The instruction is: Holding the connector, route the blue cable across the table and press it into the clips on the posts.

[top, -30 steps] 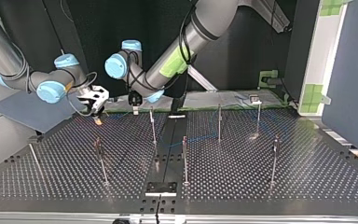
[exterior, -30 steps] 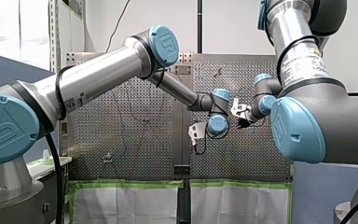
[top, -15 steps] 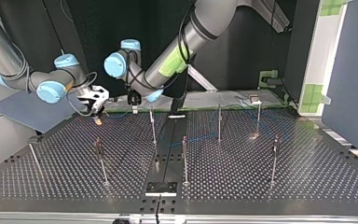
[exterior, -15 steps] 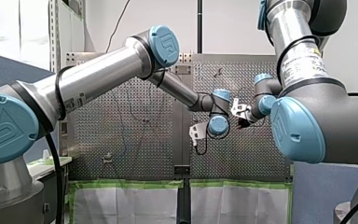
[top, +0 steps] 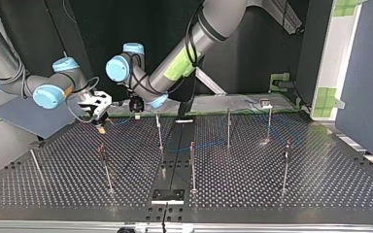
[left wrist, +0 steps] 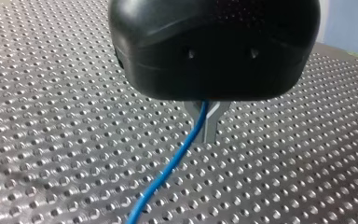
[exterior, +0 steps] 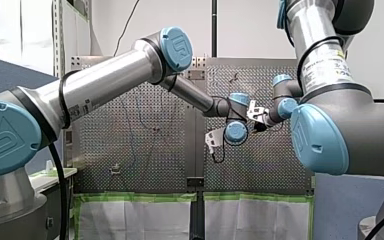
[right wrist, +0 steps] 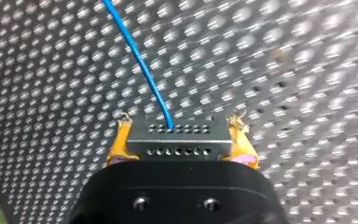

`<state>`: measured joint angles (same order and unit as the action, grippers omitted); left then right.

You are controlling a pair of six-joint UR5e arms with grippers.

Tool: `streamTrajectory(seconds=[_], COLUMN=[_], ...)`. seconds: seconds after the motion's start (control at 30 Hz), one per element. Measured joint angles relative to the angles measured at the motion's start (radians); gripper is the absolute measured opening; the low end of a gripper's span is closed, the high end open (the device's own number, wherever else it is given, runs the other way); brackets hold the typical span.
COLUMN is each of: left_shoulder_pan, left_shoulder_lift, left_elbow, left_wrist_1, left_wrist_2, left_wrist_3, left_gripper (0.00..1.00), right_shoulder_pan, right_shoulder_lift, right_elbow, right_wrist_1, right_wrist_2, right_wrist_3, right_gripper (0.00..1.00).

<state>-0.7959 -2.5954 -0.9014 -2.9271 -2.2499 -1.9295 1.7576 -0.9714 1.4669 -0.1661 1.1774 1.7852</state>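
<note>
Connector: grey rectangular metal connector (right wrist: 176, 140), two rows of small holes on its face. It is held by its short ends between the yellow-padded fingers (right wrist: 120, 145) of my right gripper (right wrist: 179, 133). The fingers are closed on it, and the pad edges are frayed at the tips.

Cable: a thin blue cable (right wrist: 139, 53) leaves the connector's upper row of holes. It runs ahead of the gripper over the perforated metal table (right wrist: 307, 70).

Left wrist view: the blue cable (left wrist: 168, 172) passes between the metal fingers (left wrist: 213, 126) of my left gripper (left wrist: 206, 135). The fingers are narrow and pinched on the cable, which trails away from them over the table.

Top view: both grippers are at the table's (top: 320, 187) far edge, toward its left corner as this view shows it.
- My right gripper (top: 100, 127) has its yellow tip pointing down, close to the surface.
- My left gripper (top: 136, 111) is near it on the side toward the table's middle, and apart from it.
- Thin upright metal posts (top: 193, 167) stand spread across the table. One of them is just to the right of the left gripper.
- A faint blue stretch of cable (top: 206, 143) shows low between the middle posts. Cannot tell whether it sits in any clip.

Front view: my left arm (exterior: 110, 82) and my right arm (exterior: 330, 115) reach in from opposite sides. Their wrists are close together above the table's right half in this view. The fingers are too small to read here.
</note>
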Motion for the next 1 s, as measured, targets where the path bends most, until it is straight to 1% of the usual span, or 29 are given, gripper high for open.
streamTrajectory(seconds=[0.07, 0.1, 0.2, 0.33, 0.43, 0.6, 0.63, 0.8, 0.9, 0.93, 1.0], left_shoulder_pan=[-0.003, -0.005, -0.011, -0.014, -0.015, -0.021, -0.023, -0.027, -0.029, -0.029, -0.03], left_shoulder_lift=[0.0, 0.001, 0.005, 0.019, 0.034, 0.062, 0.07, 0.098, 0.11, 0.113, 0.12], left_elbow=[0.015, 0.022, 0.042, 0.052, 0.053, 0.053, 0.053, 0.053, 0.053, 0.053, 0.052], left_wrist_1=[-0.013, -0.02, -0.046, -0.082, -0.103, -0.115, -0.116, -0.121, -0.126, -0.128, -0.135], left_wrist_2=[0.0, 0.0, 0.0, -0.006, -0.024, -0.059, -0.064, -0.089, -0.099, -0.103, -0.117], left_wrist_3=[-0.001, -0.004, -0.016, -0.033, -0.042, -0.046, -0.047, -0.051, -0.053, -0.054, -0.059], left_gripper=[0.0, 0.0, 0.0, 0.0, 0.0, 0.0, 0.0, 0.0, 0.0, 0.02, 0.02], right_shoulder_pan=[0.001, 0.003, 0.003, 0.001, 0.0, 0.0, 0.0, -0.001, -0.001, -0.001, -0.003], right_shoulder_lift=[-0.015, -0.027, -0.058, -0.093, -0.121, -0.164, -0.172, -0.218, -0.245, -0.254, -0.272], right_elbow=[0.0, -0.001, -0.004, -0.013, -0.017, -0.018, -0.017, -0.004, 0.006, 0.008, 0.012], right_wrist_1=[-0.002, -0.003, -0.003, 0.001, 0.006, 0.024, 0.03, 0.057, 0.062, 0.063, 0.064], right_wrist_2=[-0.003, -0.003, -0.005, -0.005, -0.005, -0.006, -0.006, -0.005, -0.004, -0.004, -0.004], right_wrist_3=[0.014, 0.025, 0.046, 0.055, 0.061, 0.089, 0.092, 0.096, 0.099, 0.101, 0.108], right_gripper=[0.0, 0.0, 0.0, 0.0, 0.0, 0.0, 0.0, 0.0, 0.0, 0.0, 0.0])
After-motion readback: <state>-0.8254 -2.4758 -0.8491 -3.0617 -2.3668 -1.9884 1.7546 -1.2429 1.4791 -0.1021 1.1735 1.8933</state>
